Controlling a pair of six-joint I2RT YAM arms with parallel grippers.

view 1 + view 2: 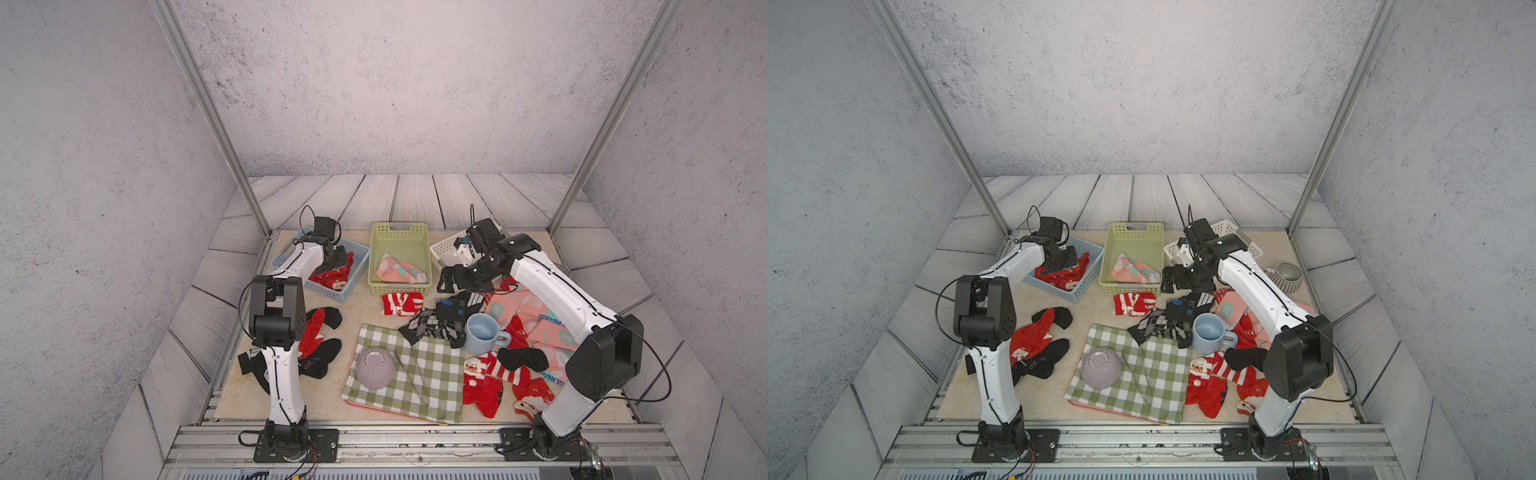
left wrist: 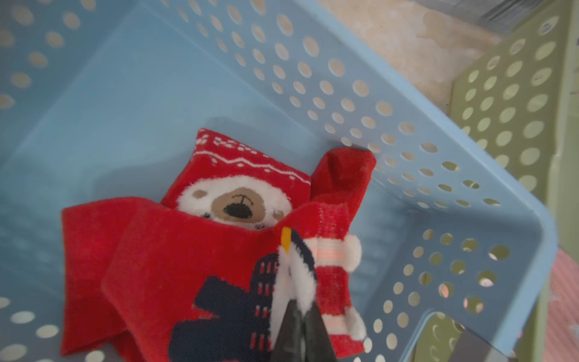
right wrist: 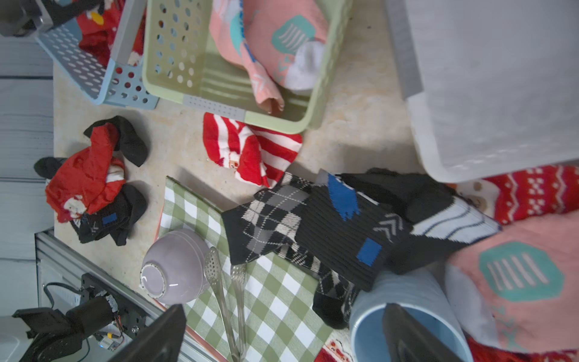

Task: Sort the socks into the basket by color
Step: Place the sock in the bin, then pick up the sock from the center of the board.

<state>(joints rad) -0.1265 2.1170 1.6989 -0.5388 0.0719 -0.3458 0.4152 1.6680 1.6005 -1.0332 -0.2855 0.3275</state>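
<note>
Sock [image 2: 188, 266] in left tool [image 2: 297, 308], inside basket [image 2: 344, 78]

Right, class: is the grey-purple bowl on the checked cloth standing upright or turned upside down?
Upside down. The bowl rests rim-down on the checked cloth, its foot ring facing up in both top views.

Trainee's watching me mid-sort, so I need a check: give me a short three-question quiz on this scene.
1. True or false: the green basket holds pink socks.
2. The left fingers pinch: A a red sock, B a black sock, C a mug?
3. What sits upside down on the checked cloth?
Key: 1 true; 2 A; 3 the bowl.
</note>
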